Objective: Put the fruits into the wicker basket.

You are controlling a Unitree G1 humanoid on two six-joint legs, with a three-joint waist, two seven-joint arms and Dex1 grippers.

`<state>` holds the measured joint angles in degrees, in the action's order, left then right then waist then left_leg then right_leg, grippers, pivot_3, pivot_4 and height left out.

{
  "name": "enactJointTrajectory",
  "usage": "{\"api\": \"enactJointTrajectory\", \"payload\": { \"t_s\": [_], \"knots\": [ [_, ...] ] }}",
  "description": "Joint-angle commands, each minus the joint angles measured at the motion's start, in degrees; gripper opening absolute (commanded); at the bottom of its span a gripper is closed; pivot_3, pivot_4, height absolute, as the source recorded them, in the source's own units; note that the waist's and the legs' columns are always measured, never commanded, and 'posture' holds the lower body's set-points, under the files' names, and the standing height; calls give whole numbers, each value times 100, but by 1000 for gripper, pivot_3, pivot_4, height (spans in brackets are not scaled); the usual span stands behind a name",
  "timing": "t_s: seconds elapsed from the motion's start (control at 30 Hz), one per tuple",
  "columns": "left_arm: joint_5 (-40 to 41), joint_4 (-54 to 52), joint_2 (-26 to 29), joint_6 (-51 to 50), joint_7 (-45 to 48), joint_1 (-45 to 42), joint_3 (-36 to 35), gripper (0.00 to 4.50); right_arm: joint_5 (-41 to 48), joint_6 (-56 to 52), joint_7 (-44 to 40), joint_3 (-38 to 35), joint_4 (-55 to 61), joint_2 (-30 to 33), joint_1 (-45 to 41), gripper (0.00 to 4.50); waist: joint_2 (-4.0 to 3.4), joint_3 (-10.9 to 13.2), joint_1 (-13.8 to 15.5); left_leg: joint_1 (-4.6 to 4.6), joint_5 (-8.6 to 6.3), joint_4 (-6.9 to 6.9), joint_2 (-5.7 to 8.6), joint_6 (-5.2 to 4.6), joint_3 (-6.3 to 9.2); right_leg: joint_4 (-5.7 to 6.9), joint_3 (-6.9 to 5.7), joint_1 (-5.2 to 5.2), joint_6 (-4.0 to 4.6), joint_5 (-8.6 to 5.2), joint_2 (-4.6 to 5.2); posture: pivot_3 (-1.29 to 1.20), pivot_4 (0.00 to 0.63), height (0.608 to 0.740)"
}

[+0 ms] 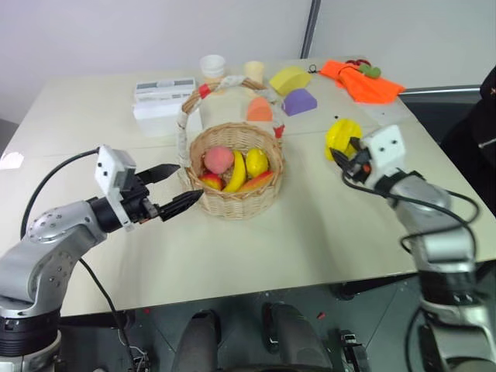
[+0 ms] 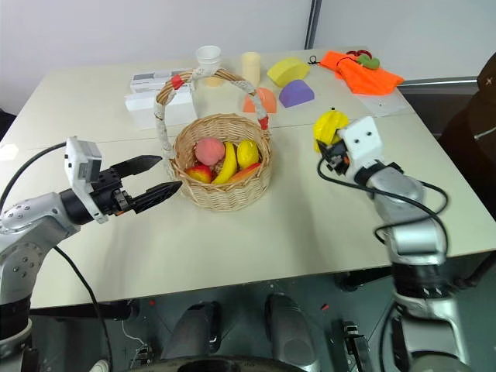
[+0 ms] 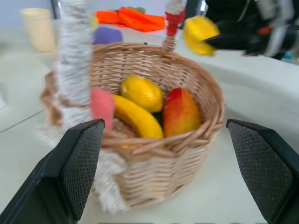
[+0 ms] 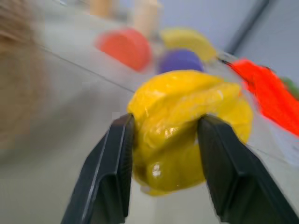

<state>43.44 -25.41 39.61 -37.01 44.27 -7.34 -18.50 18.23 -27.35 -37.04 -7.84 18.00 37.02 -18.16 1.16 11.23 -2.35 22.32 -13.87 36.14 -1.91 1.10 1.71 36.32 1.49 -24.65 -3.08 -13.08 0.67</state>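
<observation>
The wicker basket (image 1: 236, 203) stands mid-table, its cloth-wrapped handle arching over it. The pink-red peach (image 1: 219, 159) lies inside with a banana (image 1: 236, 172), a yellow fruit and a red-yellow one. My left gripper (image 1: 186, 184) is open, level, its fingertips just at the basket's left wall; in the left wrist view the basket (image 3: 187, 154) sits between the fingers. To the basket's right, my right gripper (image 1: 346, 151) is shut on the glossy yellow star fruit (image 1: 341, 133), held above the table. The right wrist view has the star fruit (image 4: 187, 102) pinched between both fingers.
Behind the basket lie orange (image 1: 260, 110), purple (image 1: 299, 101) and yellow (image 1: 289, 79) foam blocks, two cups (image 1: 212, 66) and a white box (image 1: 164, 97). An orange cloth (image 1: 360, 81) lies at the far right. A dark figure stands at the table's right edge.
</observation>
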Motion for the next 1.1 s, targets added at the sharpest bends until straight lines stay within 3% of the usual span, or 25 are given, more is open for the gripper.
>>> {"api": "enactJointTrajectory", "payload": {
  "t_s": [0.03, 0.17, 0.3, 0.4, 0.5, 0.6, 0.73, 0.87, 0.97, 1.1],
  "knots": [
    [-43, 232, -68, 443, 206, 94, -260, 4500, 1426, -614, -787, -216, 1192, 196, 11, 1737, 0, 0, -20, -1, -1, 0, -2, -1, -1, 0, 0, 0, 1, -1, -1, 0, 150, 740],
    [-101, 449, -109, 692, 335, 230, -233, 4500, 2351, -1420, -387, 371, 1761, -293, -765, 1737, 0, 0, -29, -5, -1, 3, -3, -1, -1, 2, 0, 0, 16, 1, -4, 0, 150, 740],
    [-107, 436, -153, 749, 282, 256, -164, 4500, 1137, -1554, 613, 1761, 947, -1287, -1817, 1737, 0, 0, -6, -5, -1, 3, -4, -1, 2, 2, 0, -3, 23, 5, -6, 0, 150, 740],
    [-94, 345, -182, 753, 223, 294, -150, 4500, 552, -1560, 944, 2239, 345, -1568, -2114, 1737, 4, -2, 46, 10, 0, 4, -2, 0, 3, -2, -4, -7, 37, 13, 2, 0, 150, 740],
    [-38, 194, -212, 733, 134, 372, -202, 4500, 401, -1485, 1007, 2235, 235, -1677, -2120, 2844, 4, -2, 128, 24, 0, 3, 5, 0, -8, -14, 0, -14, 29, 12, 15, 0, 150, 740],
    [41, 31, -230, 715, 57, 490, -259, 4500, 245, -1115, 899, 2093, 556, -1499, -1885, 4451, 4, -2, 159, 37, -1, 3, 6, 0, -10, -18, 0, -23, 17, 15, 19, 0, 150, 740],
    [98, -40, -305, 845, 77, 658, -324, 4500, 901, -1009, 217, 1243, 1191, -906, -1140, 4451, 4, -2, 166, 31, -1, 2, 6, -1, -7, -18, -3, -18, 23, 10, 18, 0, 150, 740],
    [290, -65, -359, 925, 253, 651, -339, 4500, 1192, -1042, 93, 571, 1150, -601, -627, 4451, 4, -2, 147, 11, -1, 5, 4, -1, -8, -15, -2, -4, 18, 3, 12, 0, 150, 740],
    [447, -32, -385, 931, 367, 562, -295, 4500, 796, -835, 440, 538, 690, -689, -653, 4451, 4, -2, 117, 3, -1, 4, -3, -1, -8, -12, -1, -4, 22, 4, 0, 0, 150, 740],
    [428, 52, -414, 915, 341, 358, -141, 4500, 327, -427, 915, 807, -301, -1294, -1214, 4451, 3, -2, 95, 1, -1, 2, -6, -1, -7, -10, 0, -6, 28, 8, -8, 0, 150, 740]
  ]
}}
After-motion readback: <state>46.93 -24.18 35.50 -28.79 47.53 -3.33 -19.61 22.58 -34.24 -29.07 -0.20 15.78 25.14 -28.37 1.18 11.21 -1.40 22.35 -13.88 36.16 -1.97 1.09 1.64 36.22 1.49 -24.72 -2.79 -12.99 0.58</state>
